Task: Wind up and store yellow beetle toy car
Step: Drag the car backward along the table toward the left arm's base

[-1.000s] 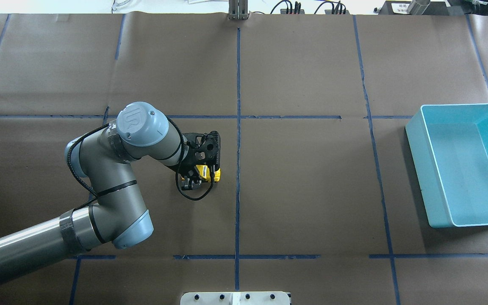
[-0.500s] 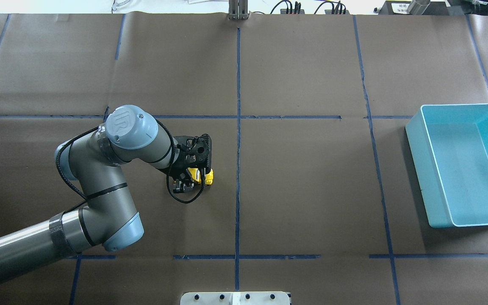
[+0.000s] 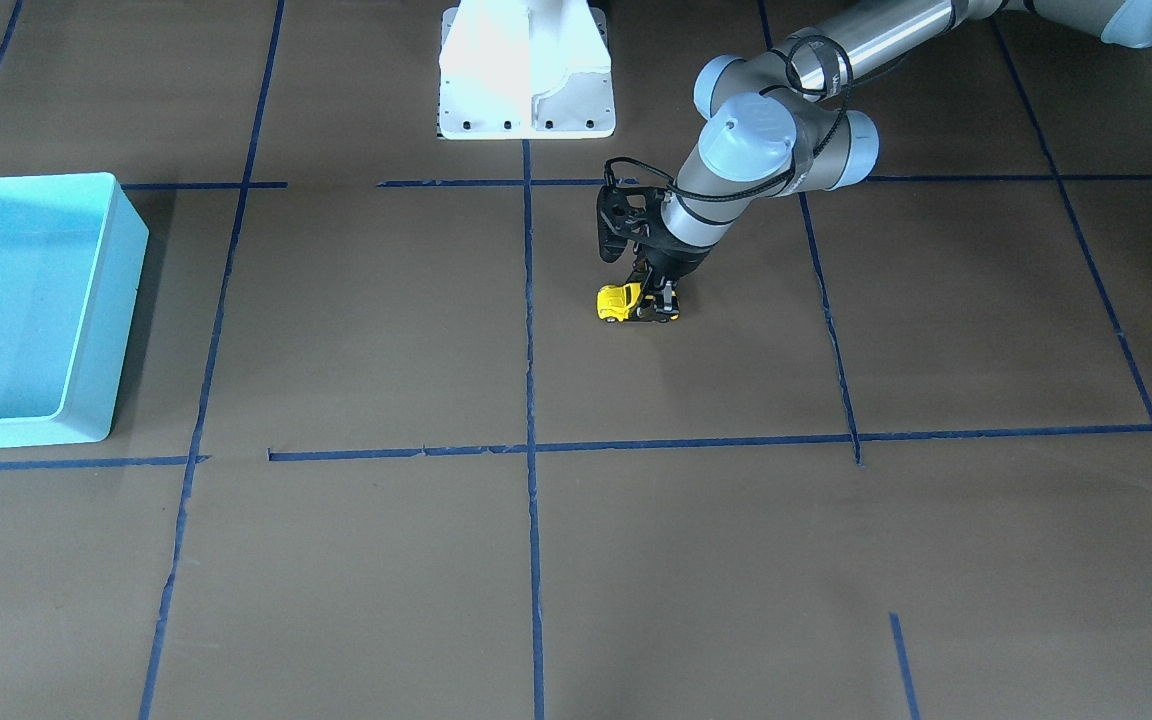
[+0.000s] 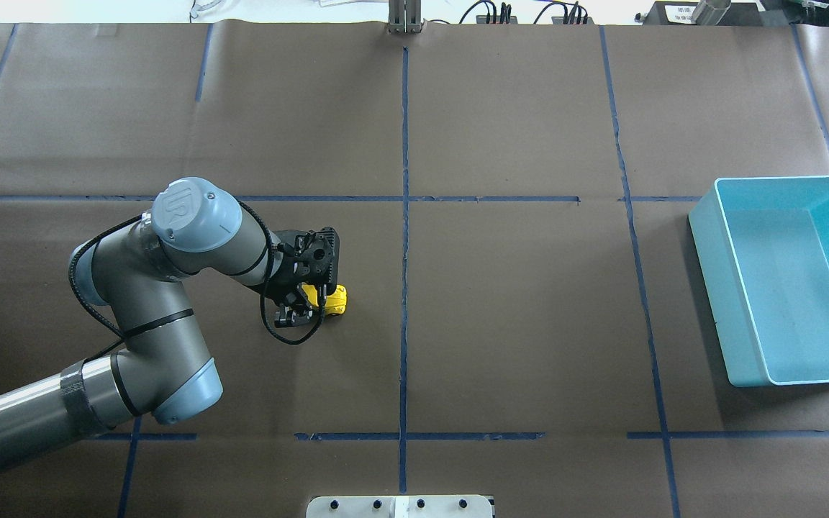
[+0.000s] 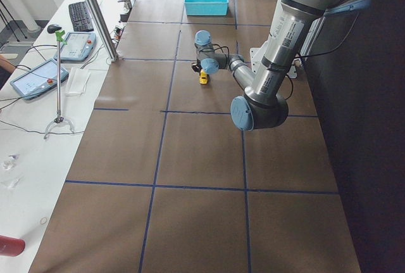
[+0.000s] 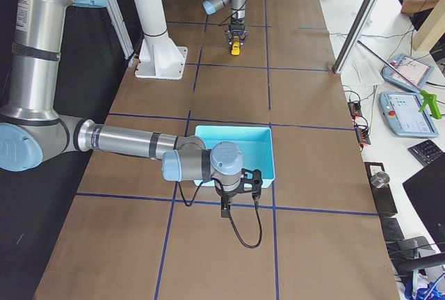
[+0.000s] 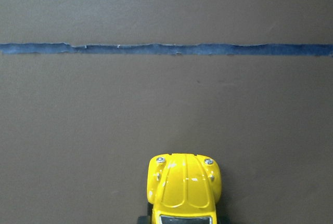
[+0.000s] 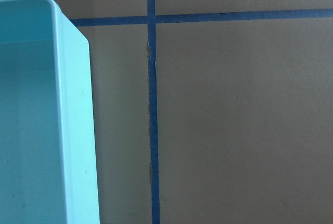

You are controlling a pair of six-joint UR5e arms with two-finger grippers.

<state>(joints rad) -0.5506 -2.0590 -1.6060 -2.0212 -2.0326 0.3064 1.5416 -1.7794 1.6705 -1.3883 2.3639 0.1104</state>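
Observation:
The yellow beetle toy car [image 4: 335, 298] stands on the brown paper left of the table's middle line. It also shows in the front view [image 3: 622, 301] and, nose first, at the bottom of the left wrist view [image 7: 184, 186]. My left gripper [image 4: 308, 305] points down over the car's rear half and is shut on it, wheels at table level. The light blue bin [image 4: 745, 316] stands empty at the far right. My right gripper [image 6: 224, 209] shows only in the exterior right view, beside the bin's near wall; it is open.
Blue tape lines [image 4: 404, 288] split the paper into squares. The robot's white base plate [image 3: 526, 75] is at the near table edge. The bin's wall [image 8: 73, 130] fills the left of the right wrist view. Operator consoles lie on the side bench [image 6: 407, 108].
My left gripper has slid to the left along the table with the yellow car in it, away from the middle tape line. The bin has not moved.

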